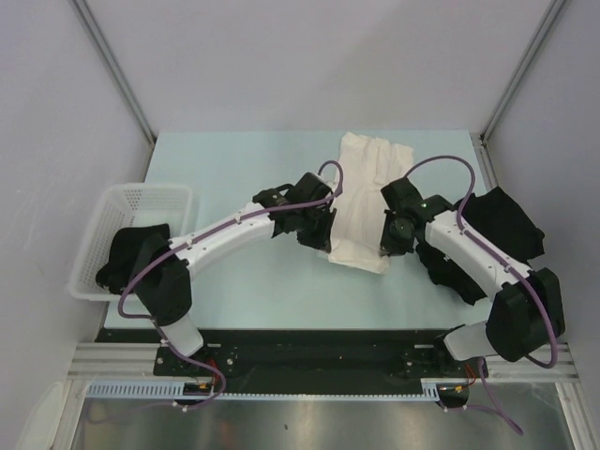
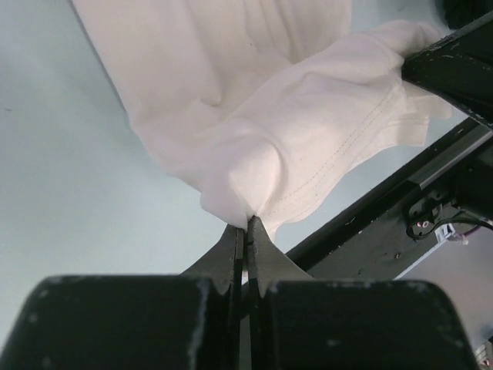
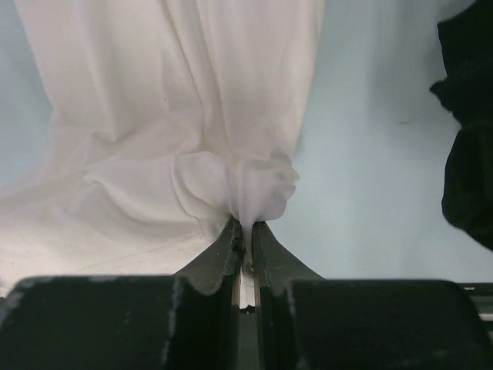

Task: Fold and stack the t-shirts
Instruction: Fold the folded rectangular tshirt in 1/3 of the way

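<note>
Overhead view of a pale blue surface (image 1: 234,169) with two robot arms reaching in from the near edge.

At far left, a white mesh basket (image 1: 141,199) sits at the edge of the surface. A dark lump lies in its near end. It appears to be a black shirt (image 1: 129,255), though the view is too coarse to be sure.

Right of the basket, the left claw (image 2: 246,223) is clenched on the cream shirt (image 1: 366,202). It pinches the near left corner, and the cloth rises to a small peak at its tips. A stitched hem shows just beside the grip.

The cream shirt lies in the middle of the surface as a long strip running away from the arms. Its far end is flat and its print is not in view.

The right claw (image 3: 245,223) is clenched on the same shirt at the near right corner, with a bunch of cloth gathered at its tips.

At far right, a black pile (image 1: 502,225) of shirts waits on the surface, near the right arm and apart from the cream shirt.

The step in hand looks like a fold of the cream shirt, with both near corners gripped. The next move probably calls for both claws to lift together and carry the near edge toward the far end. They should keep level so the edge stays straight, then lay it down and let go.
</note>
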`<state>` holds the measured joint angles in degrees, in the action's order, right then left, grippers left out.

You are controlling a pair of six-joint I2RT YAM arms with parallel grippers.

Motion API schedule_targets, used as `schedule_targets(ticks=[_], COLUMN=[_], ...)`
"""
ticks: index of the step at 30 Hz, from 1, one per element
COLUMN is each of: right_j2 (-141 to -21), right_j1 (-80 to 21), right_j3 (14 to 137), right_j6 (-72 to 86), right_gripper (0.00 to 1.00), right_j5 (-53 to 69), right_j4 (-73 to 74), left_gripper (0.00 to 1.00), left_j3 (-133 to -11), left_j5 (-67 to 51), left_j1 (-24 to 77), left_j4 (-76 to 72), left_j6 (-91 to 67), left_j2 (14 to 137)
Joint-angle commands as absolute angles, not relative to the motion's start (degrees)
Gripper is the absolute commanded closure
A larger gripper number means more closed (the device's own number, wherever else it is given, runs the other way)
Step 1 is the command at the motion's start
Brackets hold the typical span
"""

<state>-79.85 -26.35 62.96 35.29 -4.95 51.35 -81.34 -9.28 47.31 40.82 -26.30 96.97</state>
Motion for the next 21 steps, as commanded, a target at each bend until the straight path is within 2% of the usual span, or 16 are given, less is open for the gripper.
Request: schedule_targets(ticks=[1, 8, 17, 21], right_j2=[-82.8, -89.7, -101.8, -107.2], right_j1=[-22.8, -18.6, -14.2, -13.5], right_j3=[66.4, 72.5, 84.5, 90.1], right_j6=[29.4, 25.9, 22.2, 21.0], right_gripper=[1.0, 1.0, 1.0, 1.0], right_j5=[-5.0, -3.6, -1.8, -2.0], right_j4=[50.5, 47.7, 47.3, 48.9], left_gripper=[1.0, 1.0, 1.0, 1.0], left_j3=[-86.0, -93.6, -115.7, -116.1], left_j5=[-8.3, -9.1, -11.3, -14.8], left_j1=[44.1, 41.7, 38.5, 36.0], left_j4=[42.5, 43.1, 48.2, 45.9], left_j6=[-23.5, -22.3, -21.3, -23.1], left_j2=[99.4, 106.6, 122.3, 124.8])
